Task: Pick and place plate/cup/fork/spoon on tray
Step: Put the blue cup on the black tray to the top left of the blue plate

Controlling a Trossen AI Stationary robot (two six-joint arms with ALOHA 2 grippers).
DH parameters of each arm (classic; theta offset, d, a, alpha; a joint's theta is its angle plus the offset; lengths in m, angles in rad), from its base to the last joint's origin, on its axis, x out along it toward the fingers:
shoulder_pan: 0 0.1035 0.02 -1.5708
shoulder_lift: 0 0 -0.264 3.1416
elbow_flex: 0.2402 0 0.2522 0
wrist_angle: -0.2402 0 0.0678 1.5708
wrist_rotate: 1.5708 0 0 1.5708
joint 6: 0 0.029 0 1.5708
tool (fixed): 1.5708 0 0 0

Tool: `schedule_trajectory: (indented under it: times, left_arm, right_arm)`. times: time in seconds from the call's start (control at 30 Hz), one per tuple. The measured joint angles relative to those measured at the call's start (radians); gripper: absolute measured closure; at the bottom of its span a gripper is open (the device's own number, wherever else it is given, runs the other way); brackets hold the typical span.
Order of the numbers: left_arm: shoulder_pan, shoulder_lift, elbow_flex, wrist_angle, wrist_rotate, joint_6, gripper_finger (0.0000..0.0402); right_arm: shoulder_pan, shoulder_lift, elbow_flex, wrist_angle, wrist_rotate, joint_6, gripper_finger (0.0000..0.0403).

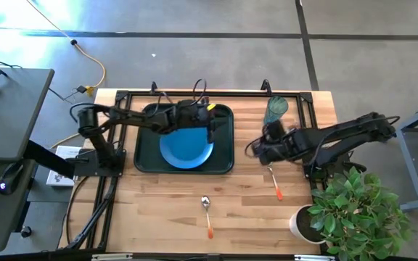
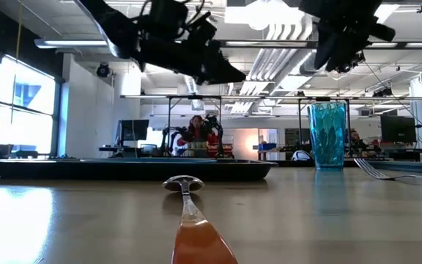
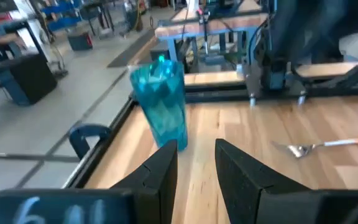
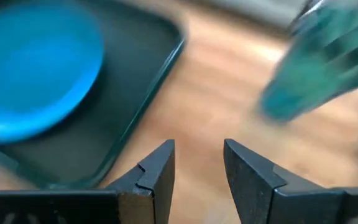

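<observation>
The blue plate [image 1: 186, 148] lies flat in the dark tray [image 1: 146, 145] at the table's far middle; both also show in the right wrist view, the plate [image 4: 36, 74] and the tray [image 4: 135, 81]. The teal cup [image 1: 276, 110] stands upright on the table right of the tray. The fork [image 1: 274, 181] lies near the right arm, and the spoon [image 1: 207, 209] lies near the front edge. My left gripper [image 1: 212, 125] is open and empty above the tray's right part, facing the cup [image 3: 161, 102]. My right gripper [image 1: 261, 151] is open and empty above the table between tray and fork.
A white pot with a green plant [image 1: 354, 210] stands at the table's front right corner. A black frame [image 1: 194, 94] runs along the far edge. Bare wood lies between the tray and the spoon [image 2: 184, 185].
</observation>
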Motion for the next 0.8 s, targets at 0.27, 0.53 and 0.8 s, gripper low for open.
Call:
schedule_trajectory:
  times: [0.27, 0.53, 0.8]
  left_arm:
    - [0.062, 0.111, 0.123, 0.073, 0.057, -0.054, 0.0303]
    - [0.067, 0.115, 0.123, 0.137, 0.076, -0.038, 0.0303]
    - [0.064, 0.115, 0.123, 0.143, 0.072, 0.015, 0.0302]
  right_arm:
    - [-0.296, -0.081, 0.001, -0.226, 0.116, -0.026, 0.0285]
    - [-0.671, -0.107, 0.001, -0.201, 0.03, -0.328, 0.0266]
    - [-0.951, -0.103, 0.001, 0.103, -0.228, -0.717, 0.0227]
